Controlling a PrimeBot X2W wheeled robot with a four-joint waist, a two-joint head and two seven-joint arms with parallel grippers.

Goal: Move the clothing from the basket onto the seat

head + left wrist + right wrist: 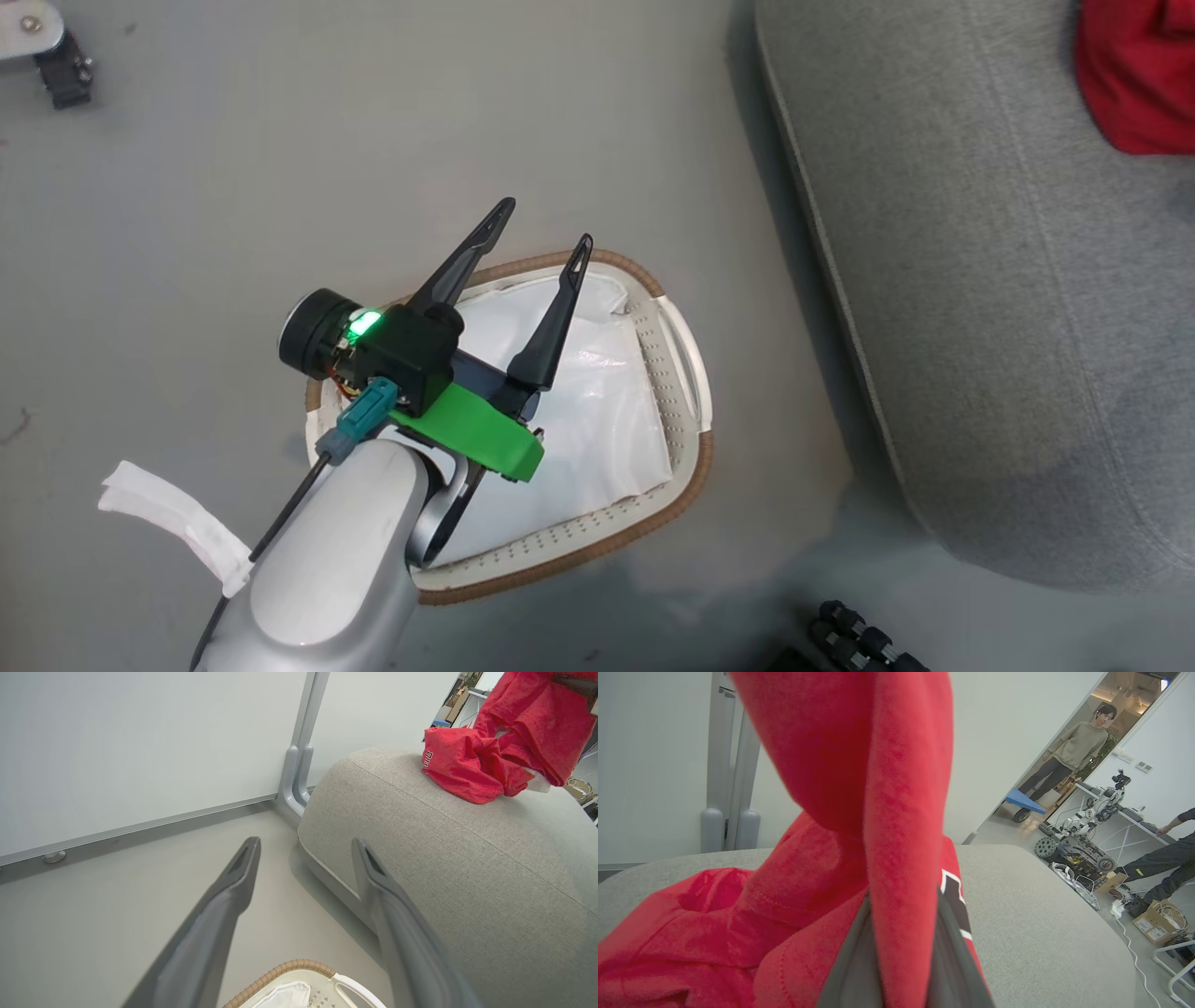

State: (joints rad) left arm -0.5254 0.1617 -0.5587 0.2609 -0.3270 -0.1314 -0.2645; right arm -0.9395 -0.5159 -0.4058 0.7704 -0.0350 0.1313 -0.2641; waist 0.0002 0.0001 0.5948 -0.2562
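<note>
Right wrist view: right gripper (903,896) pinches bright red sports clothing (822,765) over the large grey fabric seat (1041,933), release likely next; left gripper (548,220) gapes wide above the cream perforated basket (686,467).

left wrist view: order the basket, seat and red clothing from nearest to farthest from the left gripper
1. basket, just below the open left gripper, at the bottom edge.
2. seat, to the right, past the fingertips.
3. clothing, piled on top of the seat, upper right.
</note>
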